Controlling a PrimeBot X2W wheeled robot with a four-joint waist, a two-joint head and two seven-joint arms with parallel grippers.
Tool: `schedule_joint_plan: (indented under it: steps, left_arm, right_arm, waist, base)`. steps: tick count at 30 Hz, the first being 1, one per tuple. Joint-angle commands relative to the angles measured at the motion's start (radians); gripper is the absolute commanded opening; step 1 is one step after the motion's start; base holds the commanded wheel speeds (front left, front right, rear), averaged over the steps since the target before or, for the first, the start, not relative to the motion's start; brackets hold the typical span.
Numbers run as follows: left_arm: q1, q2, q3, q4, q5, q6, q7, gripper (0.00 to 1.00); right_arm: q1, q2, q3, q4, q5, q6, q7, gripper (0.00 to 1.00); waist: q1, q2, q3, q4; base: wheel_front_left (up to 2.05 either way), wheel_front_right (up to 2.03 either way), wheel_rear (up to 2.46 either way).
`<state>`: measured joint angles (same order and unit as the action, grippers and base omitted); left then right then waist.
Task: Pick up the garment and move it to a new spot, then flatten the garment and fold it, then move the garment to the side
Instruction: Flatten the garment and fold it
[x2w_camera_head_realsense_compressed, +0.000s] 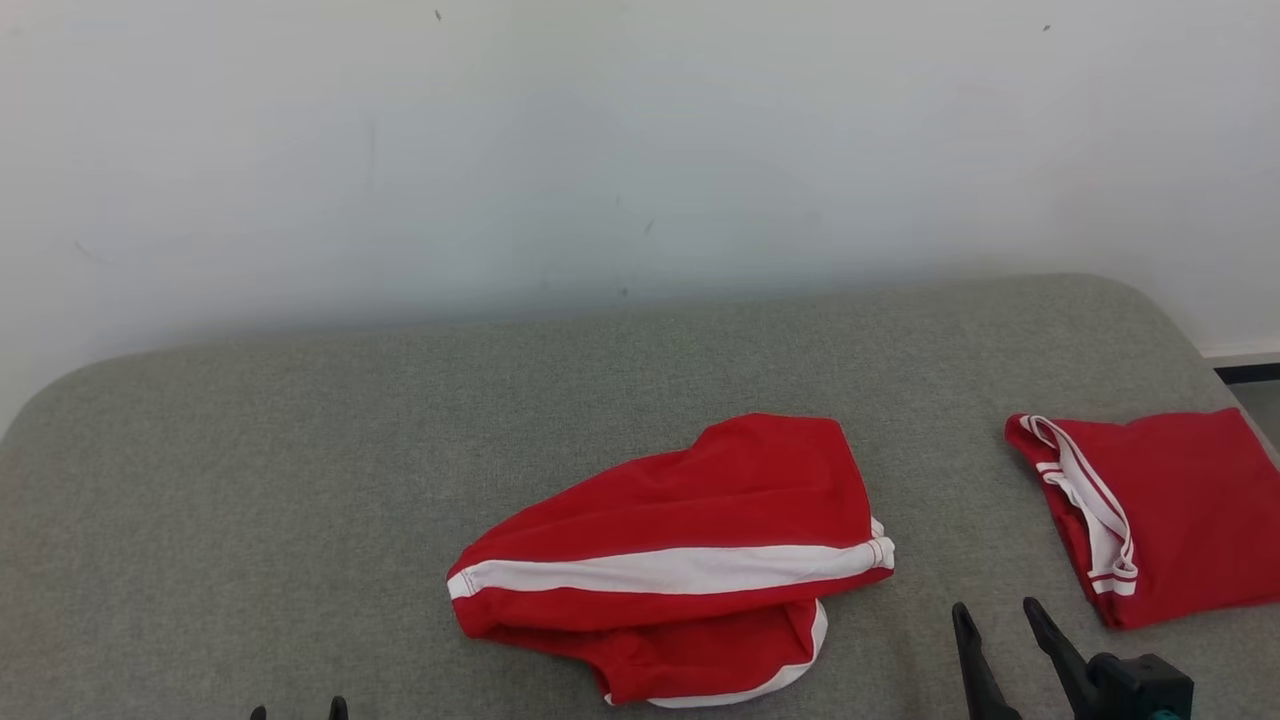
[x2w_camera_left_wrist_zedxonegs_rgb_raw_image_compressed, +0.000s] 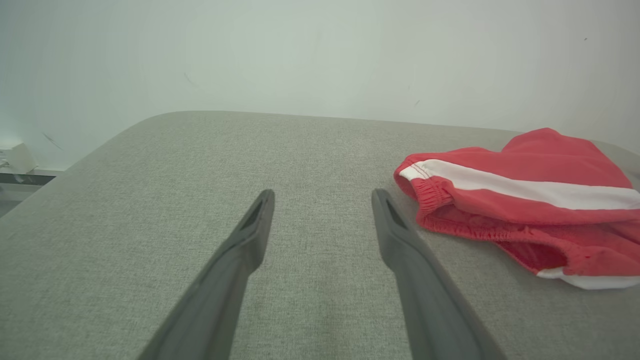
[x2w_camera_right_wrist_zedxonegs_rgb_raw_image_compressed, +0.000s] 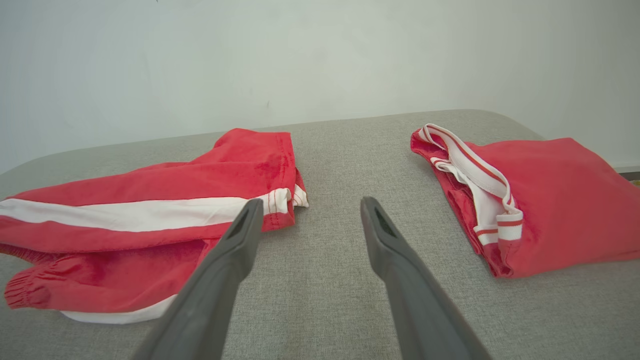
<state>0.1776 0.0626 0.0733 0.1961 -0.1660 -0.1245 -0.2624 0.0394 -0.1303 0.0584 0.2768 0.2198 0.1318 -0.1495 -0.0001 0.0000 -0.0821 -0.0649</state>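
Red shorts with a white side stripe (x2w_camera_head_realsense_compressed: 680, 560) lie loosely bunched near the middle front of the grey padded table (x2w_camera_head_realsense_compressed: 300, 480); they also appear at the right in the left wrist view (x2w_camera_left_wrist_zedxonegs_rgb_raw_image_compressed: 520, 200) and at the left in the right wrist view (x2w_camera_right_wrist_zedxonegs_rgb_raw_image_compressed: 150, 220). My right gripper (x2w_camera_head_realsense_compressed: 995, 615) stands open just right of the shorts, fingers apart over bare fabric (x2w_camera_right_wrist_zedxonegs_rgb_raw_image_compressed: 310, 210). My left gripper (x2w_camera_head_realsense_compressed: 298, 710) peeks in at the bottom edge, well left of the shorts, and is open with nothing between its fingers (x2w_camera_left_wrist_zedxonegs_rgb_raw_image_compressed: 322, 197).
A second red garment with white trim (x2w_camera_head_realsense_compressed: 1150, 510), folded, lies at the table's right edge, also at the right in the right wrist view (x2w_camera_right_wrist_zedxonegs_rgb_raw_image_compressed: 530, 200). A pale wall rises behind the table. The table's left half is bare grey fabric.
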Motion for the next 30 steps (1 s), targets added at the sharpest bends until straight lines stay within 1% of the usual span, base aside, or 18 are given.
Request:
schedule_joint_plan:
  steps: [1, 8, 12, 18, 21, 25, 30]
  left_arm:
    - [-0.012, -0.005, -0.001, 0.000, 0.008, -0.005, -0.003, 1.00]
    - [-0.018, -0.008, -0.007, 0.003, 0.012, -0.005, -0.003, 1.00]
    - [-0.030, -0.010, -0.028, 0.028, -0.007, -0.006, -0.003, 1.00]
    - [-0.121, -0.008, -0.147, 0.171, -0.097, -0.006, 0.007, 1.00]
    - [-0.194, -0.010, -0.183, 0.226, -0.146, -0.005, 0.037, 1.00]
    - [-0.286, -0.010, -0.194, 0.281, -0.181, -0.005, 0.086, 1.00]
    - [-0.378, -0.011, -0.200, 0.335, -0.213, 0.012, 0.201, 1.00]
  right_arm:
    - [-0.004, 0.001, 0.001, -0.001, -0.004, -0.003, 0.001, 1.00]
    - [-0.014, -0.003, 0.002, 0.004, 0.001, -0.003, 0.003, 1.00]
    - [-0.032, -0.010, 0.006, 0.012, 0.002, -0.003, 0.013, 1.00]
    - [-0.091, -0.029, 0.029, 0.048, 0.013, -0.003, 0.082, 1.00]
    - [-0.137, -0.026, 0.042, 0.085, 0.053, -0.003, 0.139, 1.00]
    - [-0.199, -0.034, 0.067, 0.141, 0.082, -0.003, 0.221, 1.00]
    - [-0.261, -0.016, 0.082, 0.193, 0.114, -0.003, 0.308, 1.00]
  waist:
    - [0.0001, 0.0000, 0.001, 0.000]
    - [0.0001, 0.0000, 0.005, 0.001]
    - [0.0001, 0.0000, 0.009, 0.004]
    - [0.0001, 0.0000, 0.025, 0.013]
    - [0.0001, 0.0000, 0.037, 0.013]
    - [0.0001, 0.0000, 0.053, 0.015]
    - [0.0001, 0.0000, 0.070, 0.015]
  base:
    - [0.00, 0.00, 0.00]
    - [0.00, 0.00, 0.00]
    - [0.00, 0.00, 0.00]
    - [0.00, 0.00, 0.00]
    - [0.00, 0.00, 0.00]
    - [0.00, 0.00, 0.00]
    - [0.00, 0.00, 0.00]
